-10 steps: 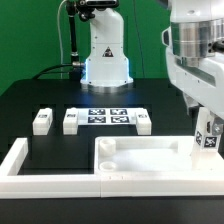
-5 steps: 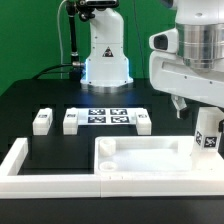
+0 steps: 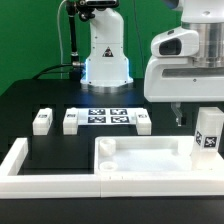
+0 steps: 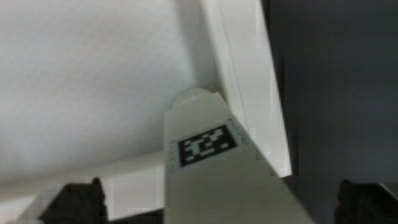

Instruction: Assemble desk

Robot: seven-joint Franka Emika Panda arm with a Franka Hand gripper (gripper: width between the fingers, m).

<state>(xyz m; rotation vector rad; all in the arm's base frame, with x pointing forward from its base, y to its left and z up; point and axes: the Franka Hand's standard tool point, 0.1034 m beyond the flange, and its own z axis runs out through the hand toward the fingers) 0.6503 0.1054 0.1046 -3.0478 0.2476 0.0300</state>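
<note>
over the corner leg [image 3: 207,133], gripper [image 3: 196,112] wide open

fingers [image 4: 79,200] spread, gripping nothing. leg stands upright in the desk top [image 3: 135,160] corner at the exterior view's right. three more legs [image 3: 70,121] sit by the marker board [image 3: 105,117].

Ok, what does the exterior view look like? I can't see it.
A white robot gripper hangs over a short white leg standing upright at the exterior view's right corner of the white desk top. Three more legs lie on the black table beside the marker board.
</note>
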